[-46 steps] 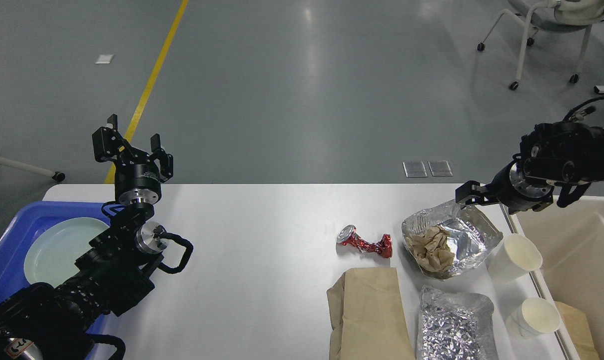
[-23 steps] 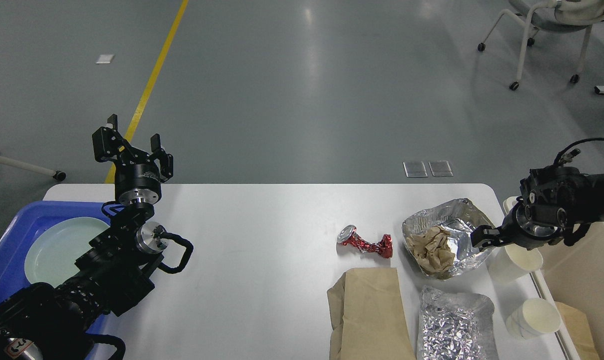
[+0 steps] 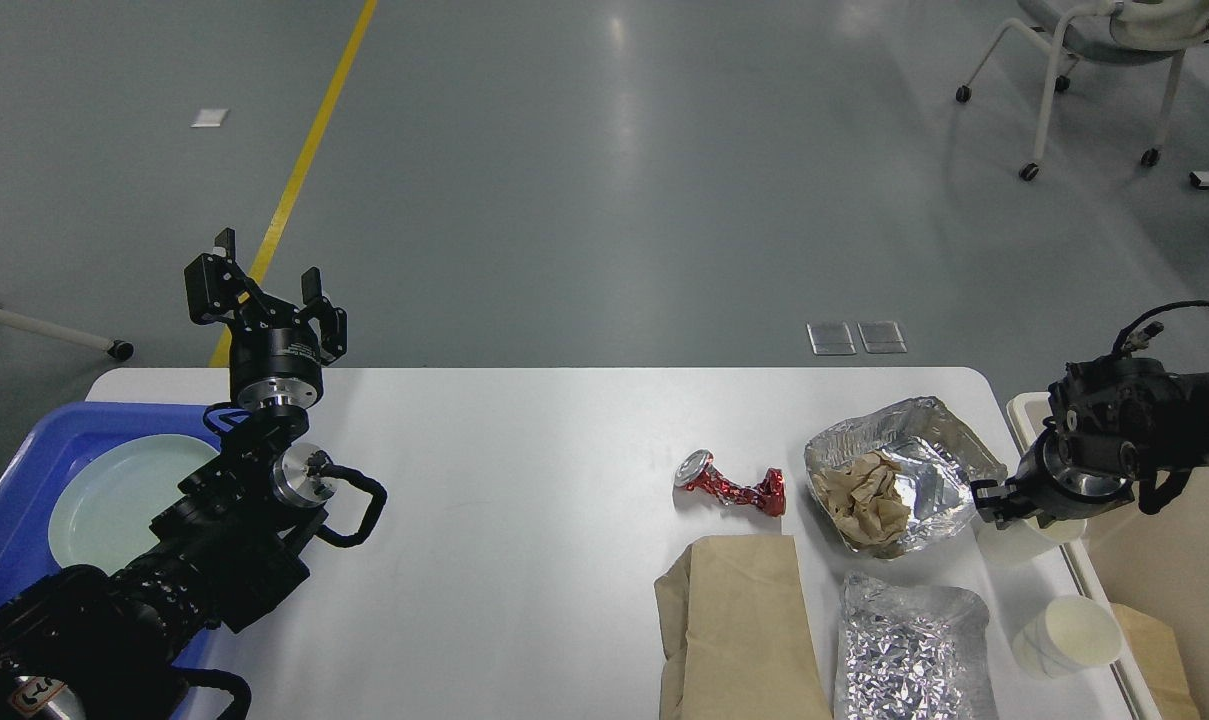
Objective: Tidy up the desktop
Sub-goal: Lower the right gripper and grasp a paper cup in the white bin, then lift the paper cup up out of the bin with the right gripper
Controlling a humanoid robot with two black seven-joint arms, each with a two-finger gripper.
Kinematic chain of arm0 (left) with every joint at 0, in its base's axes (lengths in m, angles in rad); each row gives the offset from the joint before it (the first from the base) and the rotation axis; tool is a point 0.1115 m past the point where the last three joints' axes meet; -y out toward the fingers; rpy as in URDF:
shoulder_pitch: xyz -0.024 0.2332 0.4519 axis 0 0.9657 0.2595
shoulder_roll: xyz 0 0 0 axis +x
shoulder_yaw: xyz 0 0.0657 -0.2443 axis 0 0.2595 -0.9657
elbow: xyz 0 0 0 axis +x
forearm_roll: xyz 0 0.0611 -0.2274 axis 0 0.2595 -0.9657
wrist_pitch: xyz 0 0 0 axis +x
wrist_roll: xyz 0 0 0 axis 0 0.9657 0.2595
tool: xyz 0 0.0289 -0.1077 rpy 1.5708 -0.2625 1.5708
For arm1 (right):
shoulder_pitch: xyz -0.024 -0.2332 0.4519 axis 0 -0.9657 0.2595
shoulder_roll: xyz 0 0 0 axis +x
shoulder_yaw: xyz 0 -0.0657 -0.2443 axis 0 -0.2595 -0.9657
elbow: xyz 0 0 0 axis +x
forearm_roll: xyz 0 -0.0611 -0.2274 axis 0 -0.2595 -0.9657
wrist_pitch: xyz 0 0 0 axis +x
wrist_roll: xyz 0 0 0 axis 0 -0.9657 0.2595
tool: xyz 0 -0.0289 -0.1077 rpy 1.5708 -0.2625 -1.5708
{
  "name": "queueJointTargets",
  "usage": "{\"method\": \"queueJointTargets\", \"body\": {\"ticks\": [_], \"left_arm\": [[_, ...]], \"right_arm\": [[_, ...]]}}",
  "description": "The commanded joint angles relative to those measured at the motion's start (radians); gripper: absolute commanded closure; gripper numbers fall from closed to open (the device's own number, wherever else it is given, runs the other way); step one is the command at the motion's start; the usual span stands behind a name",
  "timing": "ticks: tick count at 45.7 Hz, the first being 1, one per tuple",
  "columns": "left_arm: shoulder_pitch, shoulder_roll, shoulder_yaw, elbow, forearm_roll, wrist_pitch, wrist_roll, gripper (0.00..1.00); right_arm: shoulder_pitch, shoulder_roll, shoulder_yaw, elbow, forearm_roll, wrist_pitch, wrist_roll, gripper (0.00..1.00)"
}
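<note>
The light grey desktop (image 3: 524, 470) holds a crushed red can (image 3: 729, 488), an open foil tray (image 3: 949, 460) with crumpled brown paper (image 3: 864, 495) in it, a brown paper bag (image 3: 744, 630), a flattened foil tray (image 3: 909, 650) and two white paper cups. My right gripper (image 3: 994, 497) is low at the rim of the nearer-centre cup (image 3: 1009, 545), right beside the foil tray; its fingers are dark and I cannot tell them apart. The other cup (image 3: 1069, 635) stands near the front right edge. My left gripper (image 3: 261, 285) is open and empty, raised above the table's far left edge.
A blue tray (image 3: 14, 480) with a pale green plate (image 3: 114, 500) sits at the left, partly under my left arm. A beige bin (image 3: 1174, 560) stands off the table's right edge. A wheeled chair (image 3: 1094, 60) is on the floor far right.
My right gripper has come down and back from above the foil tray's far rim to the white cup beside the tray. My left arm has not moved.
</note>
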Motion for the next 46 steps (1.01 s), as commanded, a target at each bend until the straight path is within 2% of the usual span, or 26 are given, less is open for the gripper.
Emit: {"method": "queueJointTargets", "body": {"ticks": [1,15,24,30,38,46], "left_arm": [[0.0,0.0,0.0,0.0,0.0,0.0,-0.001,0.0],[0.0,0.0,0.0,0.0,0.0,0.0,-0.001,0.0],[0.0,0.0,0.0,0.0,0.0,0.0,0.001,0.0],[0.0,0.0,0.0,0.002,0.0,0.0,0.001,0.0],[0.0,0.0,0.0,0.0,0.0,0.0,0.001,0.0],[0.0,0.0,0.0,0.0,0.0,0.0,-0.001,0.0]], "right_arm": [[0.001,0.0,0.002,-0.006,0.0,-0.001,0.0,1.0],[0.035,-0.031,-0.004,-0.001,0.001,0.01,0.012,1.0],[0.211,-0.1,-0.021,0.013,0.0,0.051,0.027,1.0],[0.375,-0.143,-0.019,0.028,0.0,0.139,0.084,1.0],[0.616,-0.155,-0.012,0.071,0.0,0.313,0.164,1.0],[0.875,-0.18,0.002,0.221,0.001,0.456,0.195,1.0]]}}
